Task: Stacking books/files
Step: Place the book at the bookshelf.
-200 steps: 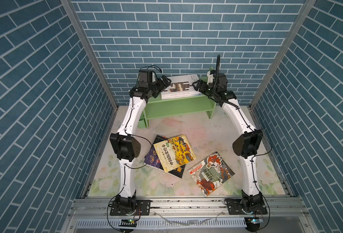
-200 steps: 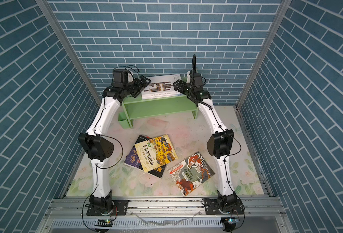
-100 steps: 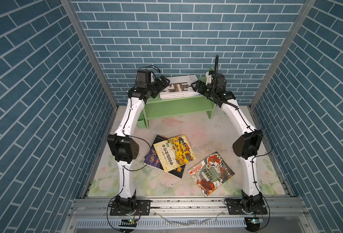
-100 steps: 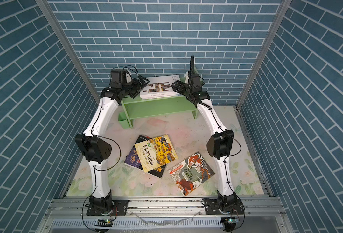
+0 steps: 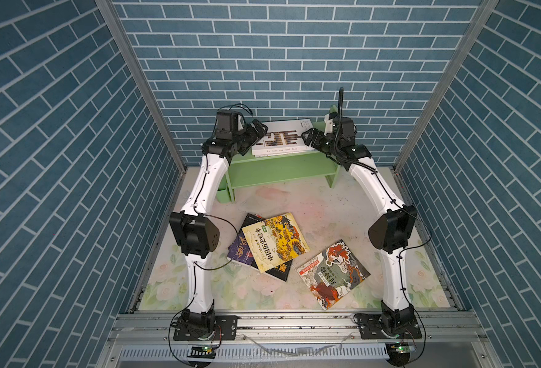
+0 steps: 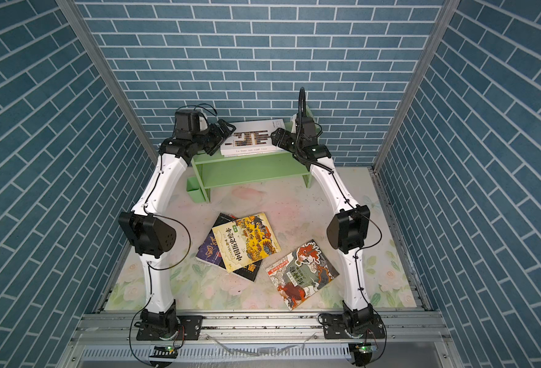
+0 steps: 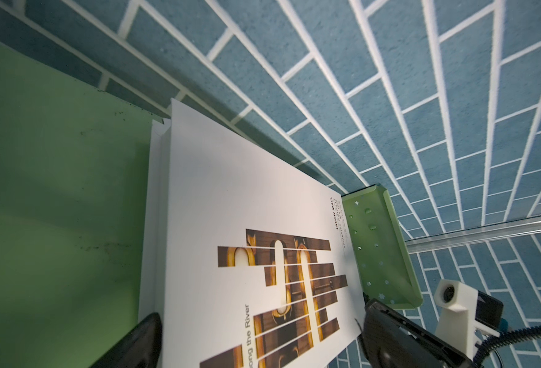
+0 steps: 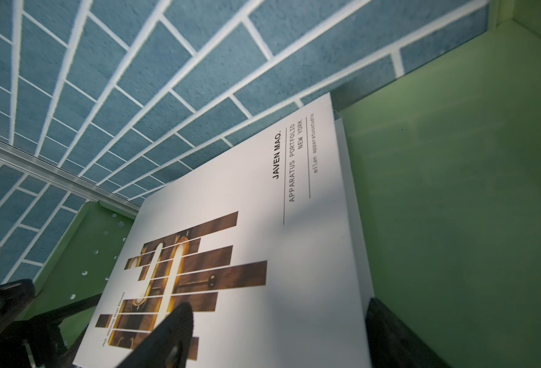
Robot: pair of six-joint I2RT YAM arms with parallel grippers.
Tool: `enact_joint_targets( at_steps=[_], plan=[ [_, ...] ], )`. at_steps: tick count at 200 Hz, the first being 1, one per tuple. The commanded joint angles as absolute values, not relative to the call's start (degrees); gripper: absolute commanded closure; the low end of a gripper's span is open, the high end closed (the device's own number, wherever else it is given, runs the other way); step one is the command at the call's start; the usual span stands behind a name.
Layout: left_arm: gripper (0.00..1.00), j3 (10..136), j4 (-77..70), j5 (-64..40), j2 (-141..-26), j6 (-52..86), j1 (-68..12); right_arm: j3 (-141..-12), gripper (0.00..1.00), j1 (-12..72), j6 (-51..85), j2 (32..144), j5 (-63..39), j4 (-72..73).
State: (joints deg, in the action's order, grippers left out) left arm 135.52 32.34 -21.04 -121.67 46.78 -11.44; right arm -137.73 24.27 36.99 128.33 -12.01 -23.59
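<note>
A large white book with dark bars (image 5: 282, 137) (image 6: 251, 138) lies flat on top of the light green shelf (image 5: 278, 169), on another white book whose edge shows in the left wrist view (image 7: 154, 191). My left gripper (image 5: 259, 130) (image 7: 259, 318) is open at the book's left end. My right gripper (image 5: 307, 137) (image 8: 282, 331) is open at its right end, with one finger (image 8: 173, 334) over the cover and the other beside the book's edge. On the floor lie a yellow illustrated book (image 5: 275, 242), a purple one (image 5: 240, 251), a black one (image 5: 278, 270) and a red-green beast book (image 5: 333, 274).
The yellow book overlaps the purple and black ones. The shelf stands against the back brick wall (image 5: 263, 63), with a small green box (image 5: 223, 191) at its left foot and a perforated end panel (image 7: 380, 248) at its right. Brick side walls close in both sides.
The left arm's elbow has swung slightly outward and the right gripper has edged a little left. The white book has shifted a touch to the left. Both grippers stay open.
</note>
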Motion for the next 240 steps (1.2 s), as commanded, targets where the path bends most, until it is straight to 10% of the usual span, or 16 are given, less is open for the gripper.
enact_joint_targets(
  at_steps=[1, 240],
  plan=[
    [0.00, 132.82, 30.19, -22.59, -119.13, 47.44, -12.39, -138.07, 0.15, 25.30, 35.51, 126.02, -12.13, -25.12],
    [0.00, 128.27, 33.18, -19.33, -110.91, 40.98, -9.69, -131.00, 0.11, 23.11, 33.31, 117.22, -2.29, -26.00]
  ],
)
